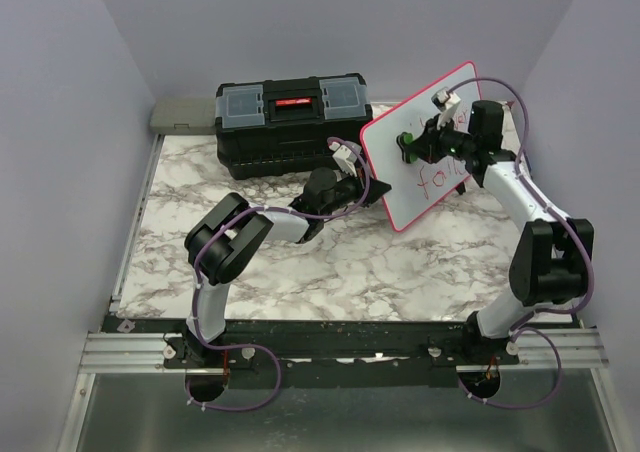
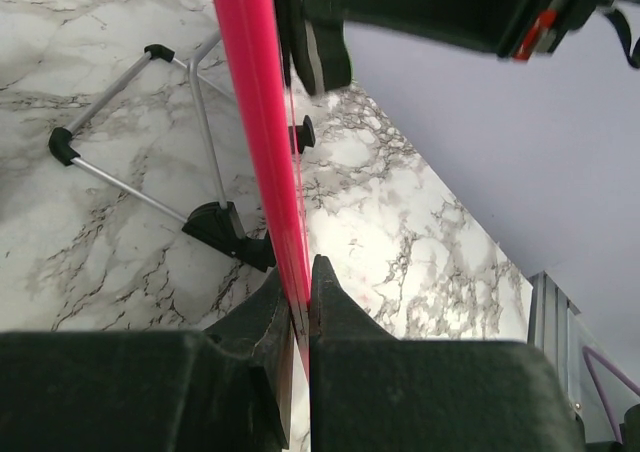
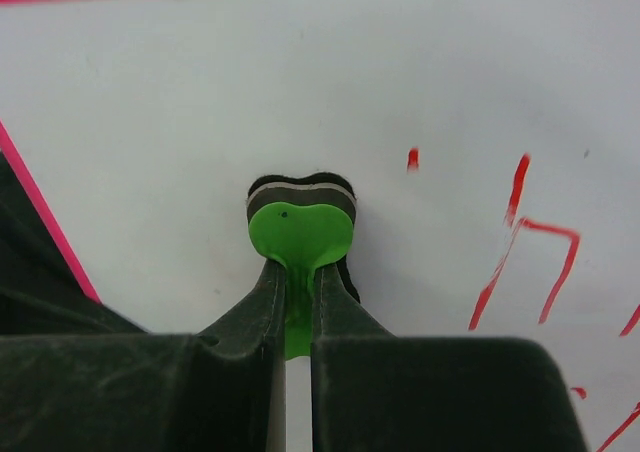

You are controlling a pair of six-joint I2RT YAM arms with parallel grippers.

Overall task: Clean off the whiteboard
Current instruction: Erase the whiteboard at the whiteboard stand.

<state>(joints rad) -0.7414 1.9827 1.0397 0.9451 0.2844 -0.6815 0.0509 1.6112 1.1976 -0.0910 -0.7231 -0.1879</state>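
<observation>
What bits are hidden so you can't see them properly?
Top view: the right gripper covers part of the red writing on the whiteboard.
Right wrist view: the writing runs off the right edge; the eraser hides the board under it.
Left wrist view: the board shows edge-on, face hidden.

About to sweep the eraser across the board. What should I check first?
1. Left gripper clamped on the whiteboard rim: ok.
2. Right gripper shut on the green eraser: ok.
3. Eraser pad against the board face: looks so, ok.
4. Red writing gone: not ok, strokes remain beside the eraser.
5. Toolbox apart from the board: ok.
</observation>
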